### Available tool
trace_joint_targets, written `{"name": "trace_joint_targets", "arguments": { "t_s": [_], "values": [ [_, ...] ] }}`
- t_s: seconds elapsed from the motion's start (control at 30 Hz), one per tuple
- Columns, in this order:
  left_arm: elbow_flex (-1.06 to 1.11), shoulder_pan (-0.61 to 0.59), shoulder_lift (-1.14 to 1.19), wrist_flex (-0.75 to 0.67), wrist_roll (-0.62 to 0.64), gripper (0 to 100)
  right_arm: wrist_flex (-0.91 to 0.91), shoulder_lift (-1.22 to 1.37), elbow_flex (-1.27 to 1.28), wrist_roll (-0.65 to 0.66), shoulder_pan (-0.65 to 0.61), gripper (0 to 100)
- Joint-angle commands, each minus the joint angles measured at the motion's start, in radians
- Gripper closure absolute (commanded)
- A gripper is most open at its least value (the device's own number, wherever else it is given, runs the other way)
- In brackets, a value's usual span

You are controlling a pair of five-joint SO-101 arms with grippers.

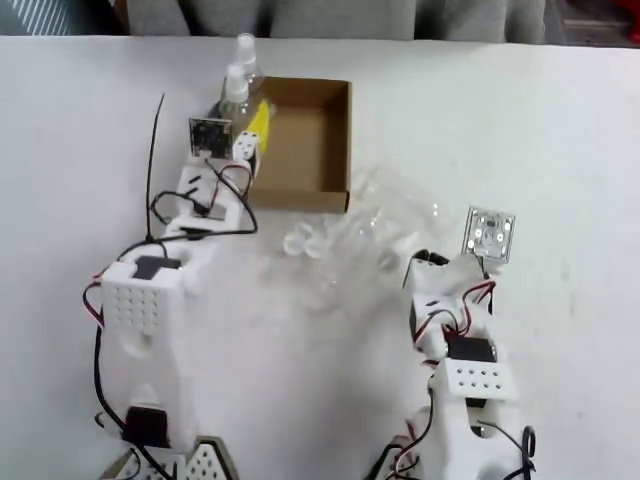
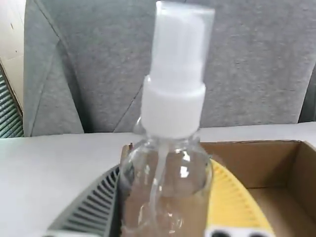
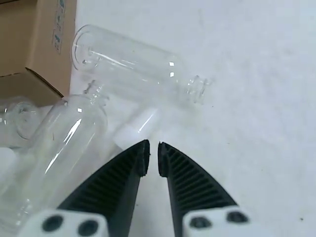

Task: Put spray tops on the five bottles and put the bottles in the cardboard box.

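My left gripper (image 1: 243, 128) is shut on a clear bottle (image 2: 165, 190) that carries a white spray top (image 2: 175, 84). It holds the bottle upright at the left wall of the cardboard box (image 1: 300, 145), between a grey finger and a yellow finger (image 2: 232, 202). In the high view a second capped bottle (image 1: 245, 50) shows just behind it. Several uncapped clear bottles (image 1: 340, 235) lie in front of the box. My right gripper (image 3: 153, 158) hangs shut over a loose white spray top (image 3: 136, 127), between two lying bottles (image 3: 133, 64) (image 3: 64, 133), with nothing in it.
The box (image 2: 266, 163) is open-topped with its brown floor showing. Its near corner (image 3: 34, 44) sits close to the lying bottles. Grey upholstery (image 2: 256, 59) rises behind the table's far edge. Bare white tabletop (image 1: 560, 130) lies to the right of the box.
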Motion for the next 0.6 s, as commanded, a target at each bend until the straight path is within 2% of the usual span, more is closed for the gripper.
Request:
{"name": "trace_joint_targets", "arguments": {
  "t_s": [0.0, 0.13, 0.57],
  "values": [
    [-0.048, -0.013, -0.008, 0.002, 0.000, 84, -0.021, 0.005, -0.008, 0.003, -0.010, 97.8],
    [-0.048, -0.013, -0.016, 0.003, 0.000, 76, -0.021, 0.005, -0.008, 0.003, -0.010, 97.8],
    [-0.048, -0.025, -0.019, 0.002, 0.000, 76, -0.022, 0.007, -0.008, 0.064, -0.010, 98.1]
  ]
}}
